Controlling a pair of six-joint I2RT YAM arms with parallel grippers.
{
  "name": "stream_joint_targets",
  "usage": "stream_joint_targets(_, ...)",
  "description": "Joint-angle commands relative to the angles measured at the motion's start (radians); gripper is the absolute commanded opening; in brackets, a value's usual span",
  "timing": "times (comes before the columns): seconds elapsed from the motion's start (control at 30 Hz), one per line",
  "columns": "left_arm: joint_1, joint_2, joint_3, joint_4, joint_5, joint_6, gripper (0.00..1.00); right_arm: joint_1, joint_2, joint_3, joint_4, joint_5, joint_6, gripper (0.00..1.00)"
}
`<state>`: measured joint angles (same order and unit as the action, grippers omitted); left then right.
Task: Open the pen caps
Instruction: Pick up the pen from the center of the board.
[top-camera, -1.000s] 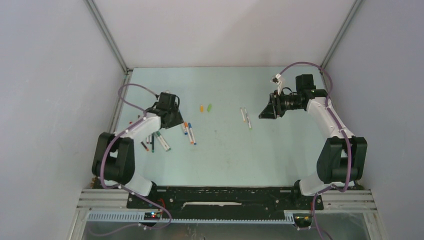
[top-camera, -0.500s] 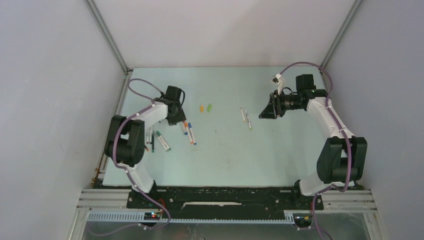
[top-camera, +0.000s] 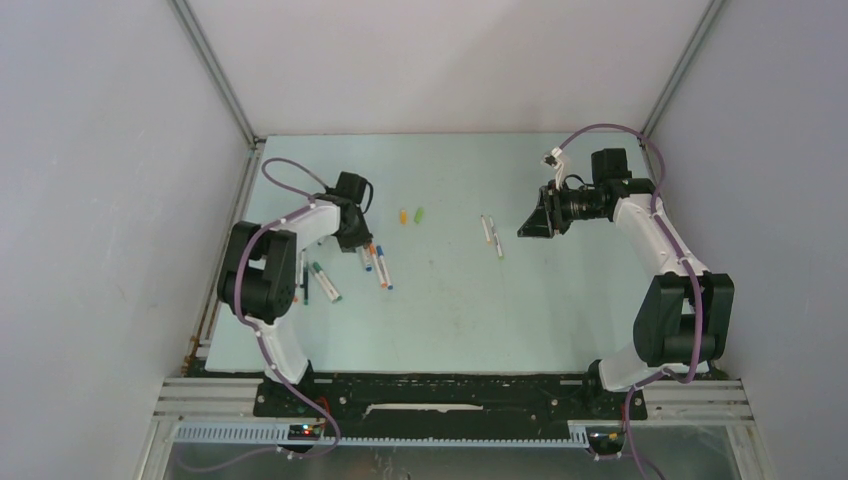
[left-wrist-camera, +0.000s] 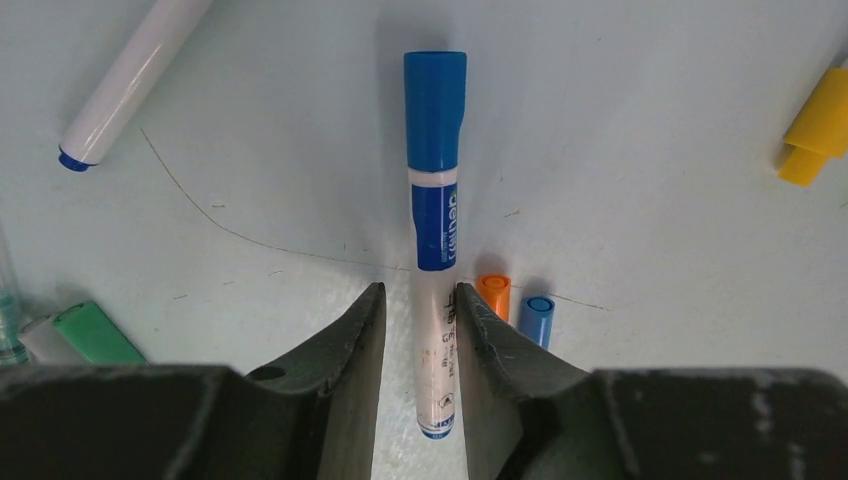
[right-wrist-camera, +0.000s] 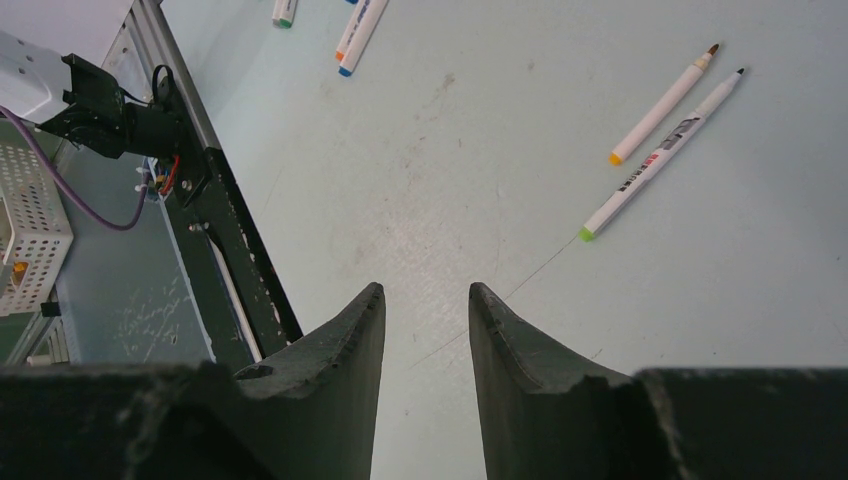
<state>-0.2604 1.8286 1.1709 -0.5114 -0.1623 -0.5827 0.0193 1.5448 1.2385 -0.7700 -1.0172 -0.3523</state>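
A white pen with a blue cap lies flat on the table. My left gripper is open and low, its jaws on either side of the pen's barrel, with a small gap on the left side. It sits at the pen cluster in the top view. A loose yellow cap lies at the right; in the top view it is beside a green cap. My right gripper is open and empty above the table, also seen from above.
Orange and blue pen ends lie beside my right finger. A green-capped pen and a white pen lie to the left. Two uncapped pens lie near the right gripper. Several more pens lie at the left.
The left arm has swung its elbow rightward and its gripper has shifted slightly right and down onto the pen cluster. The right arm has not moved.
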Motion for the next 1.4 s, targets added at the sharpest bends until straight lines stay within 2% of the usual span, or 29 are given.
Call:
stream_joint_targets(0.0,0.006,0.024,0.055,-0.011,-0.013,0.017,0.35,0.001,0.005,-0.001,0.004,-0.020,-0.017,0.39)
stream_joint_targets(0.33,0.007,0.049,0.048,-0.040,0.001,0.020,0.34,-0.001,-0.006,-0.001,0.003,-0.025,-0.017,0.39)
stream_joint_targets(0.6,0.013,0.007,0.012,-0.035,-0.013,0.017,0.14,-0.004,-0.018,-0.001,0.002,-0.034,-0.015,0.39)
stream_joint_targets(0.8,0.013,-0.099,-0.045,0.009,-0.024,0.034,0.01,-0.006,-0.025,-0.001,-0.001,-0.039,-0.017,0.39)
stream_joint_targets(0.93,0.011,-0.221,-0.129,0.066,-0.019,0.039,0.00,-0.006,-0.034,-0.001,-0.008,-0.044,-0.024,0.40)
stream_joint_targets(1.03,0.012,-0.332,-0.211,0.135,0.027,0.042,0.00,-0.006,-0.040,-0.001,-0.014,-0.055,-0.033,0.40)
stream_joint_targets(1.1,0.012,-0.410,-0.279,0.217,0.111,0.050,0.00,-0.004,-0.046,-0.001,-0.022,-0.072,-0.042,0.40)
stream_joint_targets(1.2,0.007,-0.531,-0.396,0.394,0.284,0.038,0.00,0.011,-0.056,-0.001,-0.036,-0.099,-0.062,0.40)
stream_joint_targets(1.37,-0.054,-0.687,-0.503,0.639,0.438,-0.001,0.00,0.037,-0.107,-0.037,-0.007,-0.142,-0.063,0.40)
